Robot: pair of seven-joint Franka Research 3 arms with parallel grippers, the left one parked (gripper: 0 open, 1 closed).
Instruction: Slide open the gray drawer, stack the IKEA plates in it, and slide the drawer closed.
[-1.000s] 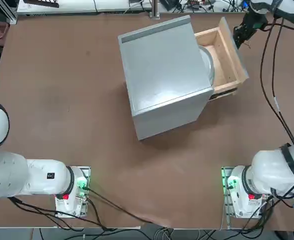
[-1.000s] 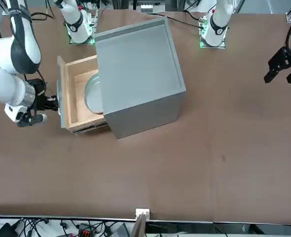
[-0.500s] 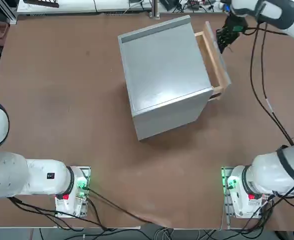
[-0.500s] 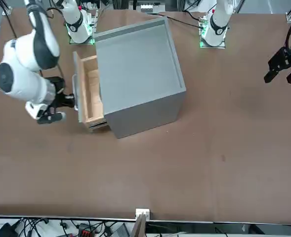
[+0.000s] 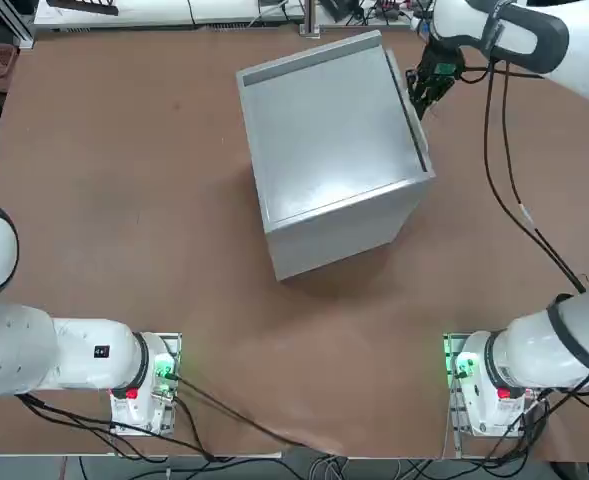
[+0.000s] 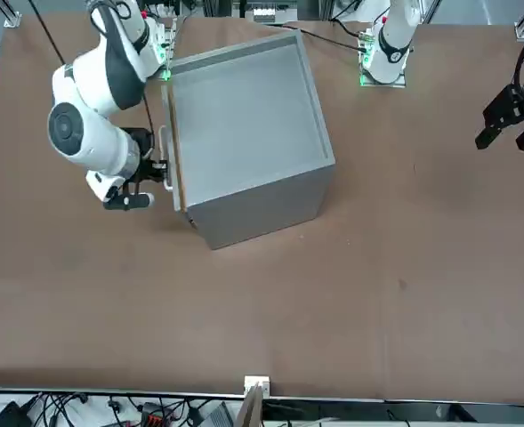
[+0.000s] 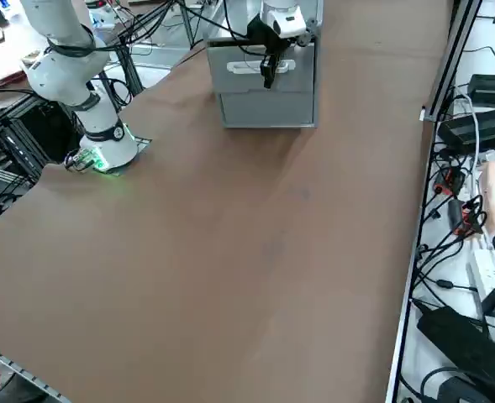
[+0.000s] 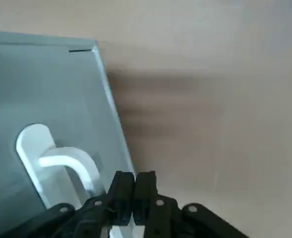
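While the right gripper (image 8: 132, 191) pressed its closed, empty fingers against the front panel beside the white handle (image 8: 61, 163), the gray drawer (image 7: 261, 67) stood only slightly out of the cabinet (image 5: 329, 150), so the closing step looked all but finished. No IKEA plates showed; presumably they lay inside. Next, the arm probably only needed to push the drawer the last bit in.

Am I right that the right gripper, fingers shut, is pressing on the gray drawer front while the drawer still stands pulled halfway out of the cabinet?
Not quite: the gray drawer front with its white handle stands only a small gap out from the boxy gray cabinet, as the front view shows. The right gripper, shut, is indeed at that panel.
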